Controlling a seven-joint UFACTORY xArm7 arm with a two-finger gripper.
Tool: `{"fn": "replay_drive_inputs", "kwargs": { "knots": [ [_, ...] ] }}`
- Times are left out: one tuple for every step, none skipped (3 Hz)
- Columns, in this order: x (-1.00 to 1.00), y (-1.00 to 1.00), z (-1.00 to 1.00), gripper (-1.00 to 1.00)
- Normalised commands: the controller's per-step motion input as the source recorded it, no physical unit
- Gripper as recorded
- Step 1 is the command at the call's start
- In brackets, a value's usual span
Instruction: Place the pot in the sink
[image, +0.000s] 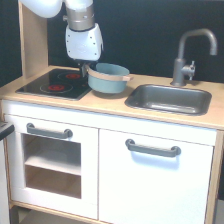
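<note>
The light blue-teal pot (107, 79) with a tan rim band sits low over the wooden counter, between the stovetop and the sink. Its bottom is just right of the stovetop's right edge. My gripper (85, 70) comes down from the white arm onto the pot's left rim, and its dark fingers look closed on that rim. Whether the pot rests on the counter or hangs just above it is not clear. The grey metal sink (168, 99) lies to the exterior view's right of the pot, with nothing in its basin.
A black stovetop (54, 83) with red rings lies left of the pot. A curved grey faucet (187, 55) stands behind the sink. A wooden side panel (32, 40) rises at the back left. White cabinet doors with grey handles are below the counter.
</note>
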Motion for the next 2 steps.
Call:
{"fn": "replay_drive_inputs", "kwargs": {
  "knots": [
    [0.09, -0.02, 0.11, -0.50],
    [0.10, 0.00, 0.12, -0.34]
  ]
}}
